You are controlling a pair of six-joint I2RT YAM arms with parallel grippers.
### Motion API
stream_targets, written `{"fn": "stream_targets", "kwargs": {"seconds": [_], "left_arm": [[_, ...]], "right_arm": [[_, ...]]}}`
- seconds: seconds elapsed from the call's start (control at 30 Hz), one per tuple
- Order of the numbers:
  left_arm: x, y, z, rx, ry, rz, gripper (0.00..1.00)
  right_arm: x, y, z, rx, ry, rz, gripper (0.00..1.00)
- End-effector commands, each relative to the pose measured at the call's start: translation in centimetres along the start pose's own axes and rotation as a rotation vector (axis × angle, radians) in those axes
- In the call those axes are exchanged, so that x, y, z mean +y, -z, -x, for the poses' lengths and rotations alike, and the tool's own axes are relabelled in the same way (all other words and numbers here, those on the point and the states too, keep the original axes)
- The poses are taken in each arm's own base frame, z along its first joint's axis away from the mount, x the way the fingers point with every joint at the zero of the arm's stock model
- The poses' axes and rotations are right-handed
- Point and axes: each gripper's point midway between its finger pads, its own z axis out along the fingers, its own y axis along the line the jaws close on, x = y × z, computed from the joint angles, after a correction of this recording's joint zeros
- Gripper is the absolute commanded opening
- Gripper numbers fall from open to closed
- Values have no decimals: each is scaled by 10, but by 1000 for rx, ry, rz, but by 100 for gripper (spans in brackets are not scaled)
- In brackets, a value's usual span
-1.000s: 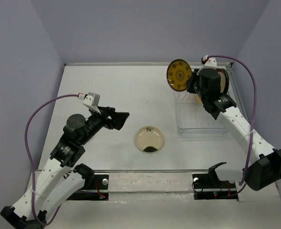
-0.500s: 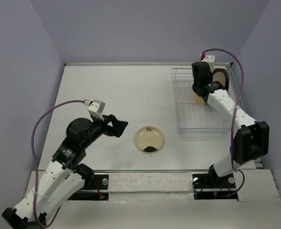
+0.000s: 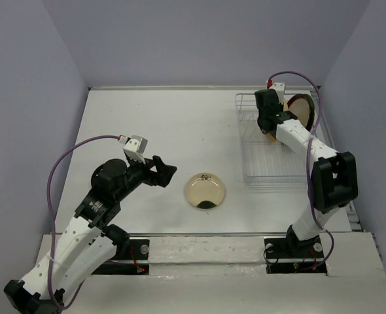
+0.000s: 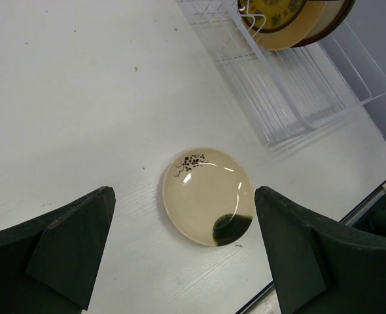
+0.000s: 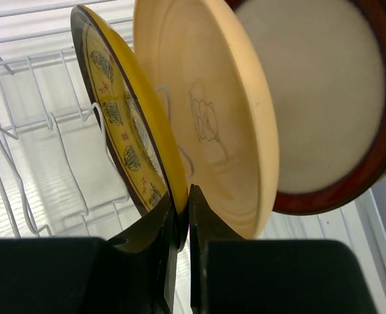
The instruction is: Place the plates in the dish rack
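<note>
The cream plate with a dark spot (image 3: 205,190) lies flat on the table; it also shows in the left wrist view (image 4: 209,195). My left gripper (image 3: 163,171) is open and empty, hovering just left of it, its jaws wide either side (image 4: 182,196). My right gripper (image 3: 266,121) is shut on the rim of the small brown-and-gold patterned plate (image 5: 118,131), which stands on edge in the dish rack (image 3: 275,163). Behind it stand the orange-yellow plate (image 5: 212,118) and the red-rimmed beige plate (image 5: 317,98). The pale green plate is hidden.
The rack sits at the table's back right, against the right wall; its near slots (image 4: 298,91) and wire dividers (image 5: 23,131) hold nothing. The table's front edge rail (image 3: 206,239) runs just below the cream plate.
My right gripper carried the patterned plate from above the rack's back left corner down into the rack. My left gripper shifted slightly nearer the cream plate.
</note>
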Motion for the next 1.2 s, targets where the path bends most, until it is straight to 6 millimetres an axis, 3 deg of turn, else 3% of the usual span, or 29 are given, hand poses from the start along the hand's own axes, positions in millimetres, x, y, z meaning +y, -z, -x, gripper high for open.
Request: {"fn": "stream_targets", "kwargs": {"seconds": [0.0, 0.17, 0.2, 0.33, 0.47, 0.6, 0.63, 0.67, 0.7, 0.77, 0.8, 0.97, 1.07, 1.17], "left_arm": [[3, -5, 1, 3, -1, 19, 99], [-3, -19, -25, 126, 40, -27, 99], [-1, -21, -28, 137, 50, -14, 99], [5, -26, -39, 165, 101, 28, 99], [-4, -34, -59, 200, 161, 25, 94], [-8, -48, -110, 284, 226, 45, 87], [-2, -52, -119, 290, 227, 76, 86], [3, -57, -137, 319, 239, 91, 85], [7, -59, -148, 340, 243, 102, 83], [11, -67, -159, 355, 249, 117, 83], [14, -69, -161, 355, 248, 131, 82], [16, -84, -166, 347, 243, 131, 74], [12, -92, -170, 353, 248, 103, 66], [10, -97, -189, 405, 271, 82, 54]], "right_arm": [[7, 0, 6, -7, -62, 24, 7], [10, 5, 12, -17, -88, 59, 26], [12, 8, 13, -16, -92, 80, 40], [5, 28, 28, -57, -130, 127, 61], [4, 49, 34, -79, -169, 210, 63], [24, 96, 41, -123, -233, 458, 63], [34, 123, 53, -172, -259, 587, 63], [47, 135, 40, -153, -259, 657, 63], [53, 157, 46, -181, -293, 755, 63], [66, 172, 28, -156, -293, 841, 63], [78, 188, 23, -142, -298, 928, 63], [90, 219, -5, -112, -307, 1070, 63], [96, 221, -26, -73, -313, 1104, 63], [100, 221, -44, -37, -309, 1124, 63]]}}
